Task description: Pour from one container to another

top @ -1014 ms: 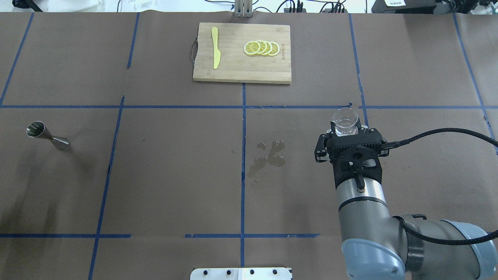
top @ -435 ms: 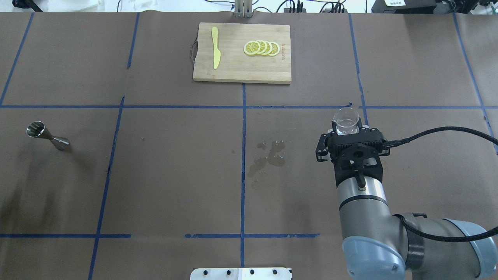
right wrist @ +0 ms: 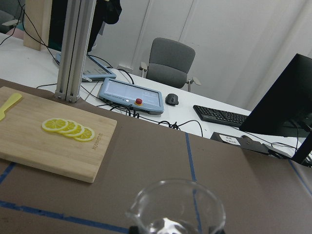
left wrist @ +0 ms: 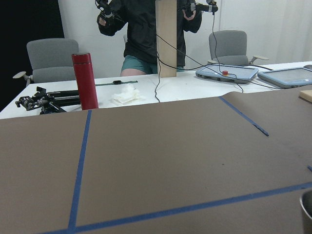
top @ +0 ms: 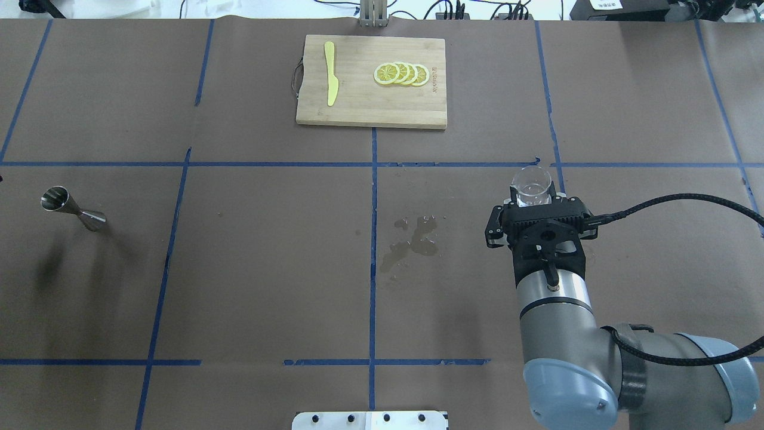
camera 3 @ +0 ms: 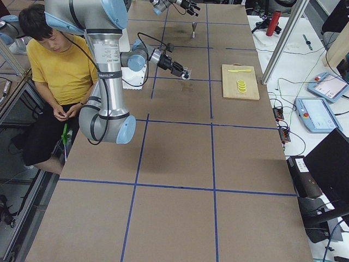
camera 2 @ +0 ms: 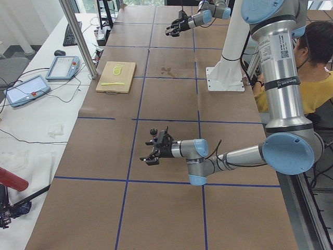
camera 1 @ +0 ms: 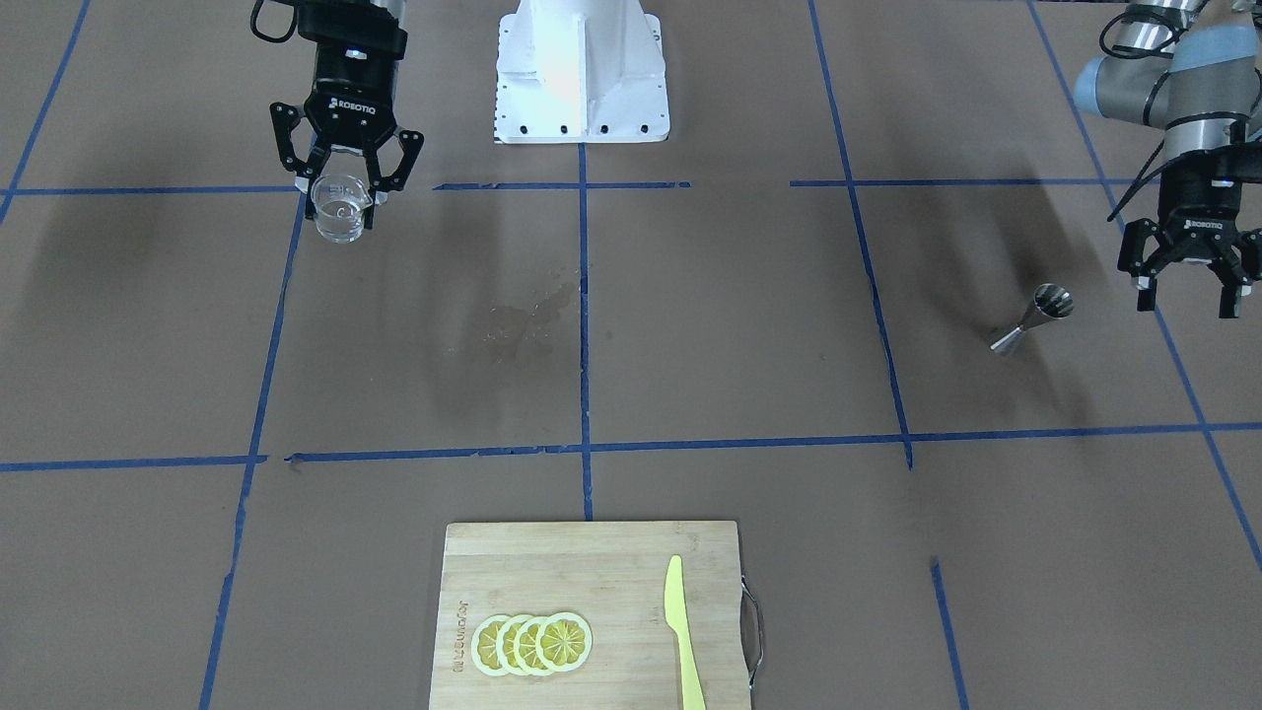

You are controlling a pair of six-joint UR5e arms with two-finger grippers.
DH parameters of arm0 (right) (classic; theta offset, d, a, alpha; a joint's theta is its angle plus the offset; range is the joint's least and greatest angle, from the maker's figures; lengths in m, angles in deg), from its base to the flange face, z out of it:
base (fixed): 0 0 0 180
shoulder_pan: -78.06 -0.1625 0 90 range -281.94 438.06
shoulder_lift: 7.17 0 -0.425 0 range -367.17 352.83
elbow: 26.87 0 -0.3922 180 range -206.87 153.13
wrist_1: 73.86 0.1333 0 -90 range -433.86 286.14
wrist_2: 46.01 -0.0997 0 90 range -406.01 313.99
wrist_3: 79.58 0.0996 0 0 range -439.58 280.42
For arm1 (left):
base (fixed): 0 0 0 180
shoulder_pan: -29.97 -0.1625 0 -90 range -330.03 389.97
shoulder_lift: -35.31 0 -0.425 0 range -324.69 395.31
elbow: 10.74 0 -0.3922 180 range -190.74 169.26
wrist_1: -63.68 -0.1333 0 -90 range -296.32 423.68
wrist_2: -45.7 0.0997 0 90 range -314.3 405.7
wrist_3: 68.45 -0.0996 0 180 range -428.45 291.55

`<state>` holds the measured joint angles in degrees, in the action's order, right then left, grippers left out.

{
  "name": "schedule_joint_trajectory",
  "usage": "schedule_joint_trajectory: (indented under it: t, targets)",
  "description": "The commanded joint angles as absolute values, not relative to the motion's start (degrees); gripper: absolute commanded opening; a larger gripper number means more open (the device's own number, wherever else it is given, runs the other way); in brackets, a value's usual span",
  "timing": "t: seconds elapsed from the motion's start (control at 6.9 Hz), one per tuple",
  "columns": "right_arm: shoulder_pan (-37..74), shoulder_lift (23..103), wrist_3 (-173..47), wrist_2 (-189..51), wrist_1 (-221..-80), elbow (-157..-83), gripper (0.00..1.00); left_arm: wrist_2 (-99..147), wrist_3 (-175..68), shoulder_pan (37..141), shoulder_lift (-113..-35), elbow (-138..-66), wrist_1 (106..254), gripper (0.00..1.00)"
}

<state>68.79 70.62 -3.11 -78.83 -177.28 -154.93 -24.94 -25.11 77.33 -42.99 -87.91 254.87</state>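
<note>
The clear glass cup (top: 530, 185) with a pouring lip holds a little clear liquid. It sits between the fingers of my right gripper (top: 530, 202), which is shut on it; the same cup (camera 1: 340, 209) hangs from that gripper (camera 1: 344, 195) in the front view and fills the bottom of the right wrist view (right wrist: 178, 207). The steel jigger (top: 71, 208) stands alone far to the left. My left gripper (camera 1: 1188, 294) is open and empty, just outboard of the jigger (camera 1: 1031, 319), not touching it. Only the jigger's rim (left wrist: 307, 210) shows in the left wrist view.
A wet spill (top: 412, 241) marks the brown paper near the table's middle. A wooden cutting board (top: 370, 113) at the far edge carries lemon slices (top: 401, 74) and a yellow knife (top: 330, 73). A person in yellow (camera 3: 52, 60) sits behind the robot.
The right gripper and the cup have shifted only a few pixels. The shadow on the table's left has shrunk and drawn up closer to the jigger.
</note>
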Motion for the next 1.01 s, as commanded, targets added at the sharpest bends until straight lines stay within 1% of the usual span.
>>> schedule_joint_trajectory:
  t: [0.0, 0.14, 0.43, 0.58, 0.87]
  targets:
    - [67.43, 70.09, -1.98, -80.81, -177.13, -151.61, 0.00, -41.23, -31.34, 90.48, -52.27, -87.91, 241.20, 1.00]
    - [67.16, 70.00, 0.64, -81.08, -177.13, -150.97, 0.00, -47.23, -31.97, 93.92, -56.06, -87.91, 234.25, 1.00]
    - [67.07, 70.26, 6.44, -81.52, -175.91, -147.82, 0.00, -52.02, -32.15, 95.71, -58.81, -88.00, 229.46, 1.00]
    - [66.99, 70.44, 6.81, -81.43, -171.11, -145.98, 0.00, -53.16, -32.15, 96.06, -59.00, -88.09, 229.18, 1.00]
    - [66.99, 71.66, 7.17, -81.26, -159.44, -139.49, 0.00, -59.38, -32.15, 99.48, -61.18, -88.09, 223.84, 1.00]
